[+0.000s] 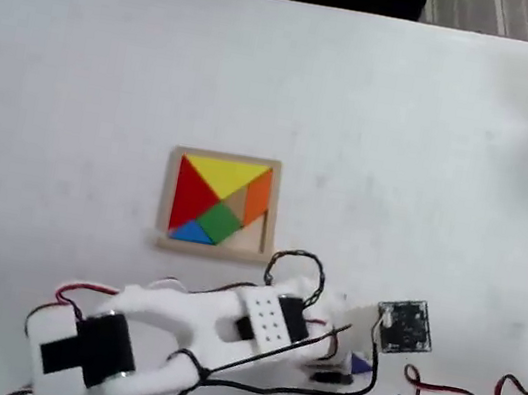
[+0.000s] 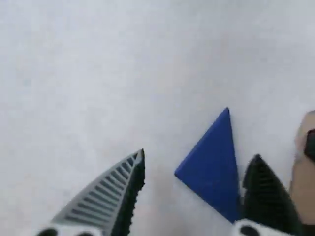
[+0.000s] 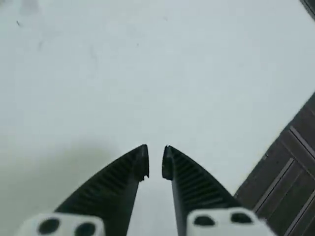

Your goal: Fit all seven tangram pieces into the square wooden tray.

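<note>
We find the left gripper point(image 2: 198, 160) with its jaws spread wide over the white table point(image 1: 407, 130) and gripping nothing. A dark blue triangular tangram piece point(image 2: 214, 162) lies flat on the table between them, close against the black finger point(image 2: 263, 191). We cannot tell whether the two touch.

The right gripper point(image 3: 155, 162) has its jaws drawn almost together, a thin gap between the tips, and nothing is held.

The square wooden tray point(image 1: 227, 159) sits mid-table, well apart from the blue triangle. It holds a yellow triangle point(image 1: 223, 173), a red triangle point(image 1: 186, 195), an orange piece point(image 1: 258, 197), a green square point(image 1: 220, 221) and a light blue triangle point(image 1: 191, 232). We see bare wood at the tray's corner nearest the left gripper.
</note>
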Controlling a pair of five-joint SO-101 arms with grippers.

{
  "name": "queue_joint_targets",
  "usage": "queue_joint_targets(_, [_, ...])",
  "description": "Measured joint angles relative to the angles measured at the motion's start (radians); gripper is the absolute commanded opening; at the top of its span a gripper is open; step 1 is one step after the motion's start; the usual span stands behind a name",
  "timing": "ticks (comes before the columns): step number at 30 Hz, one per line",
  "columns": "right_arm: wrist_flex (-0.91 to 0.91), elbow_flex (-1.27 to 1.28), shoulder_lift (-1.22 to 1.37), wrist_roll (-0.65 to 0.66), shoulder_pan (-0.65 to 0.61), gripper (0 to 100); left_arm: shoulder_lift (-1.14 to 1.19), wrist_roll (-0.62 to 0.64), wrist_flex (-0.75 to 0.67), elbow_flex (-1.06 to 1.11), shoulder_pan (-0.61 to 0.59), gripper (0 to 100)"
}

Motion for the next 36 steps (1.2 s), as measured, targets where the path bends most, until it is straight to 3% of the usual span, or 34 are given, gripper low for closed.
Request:
queue_joint_targets(8, [0.000, 0.000, 0.000, 0.000, 0.000, 6.0, 0.031, -0.080, -0.029, -0.002, 0.002, 28])
queue_joint_targets(13, [0.000, 0.000, 0.000, 0.000, 0.000, 6.0, 0.035, -0.084, 0.057, -0.038, 0.000, 34])
queue_joint_targets(32, [0.000, 0.000, 0.000, 0.002, 0.000, 6.1, 0.041, -0.084, 0.083, -0.044, -0.023, 34])
queue_joint_targets(36, [0.000, 0.000, 0.000, 0.002, 0.000, 6.1, 0.057, -0.086, 0.084, -0.069, -0.023, 28])
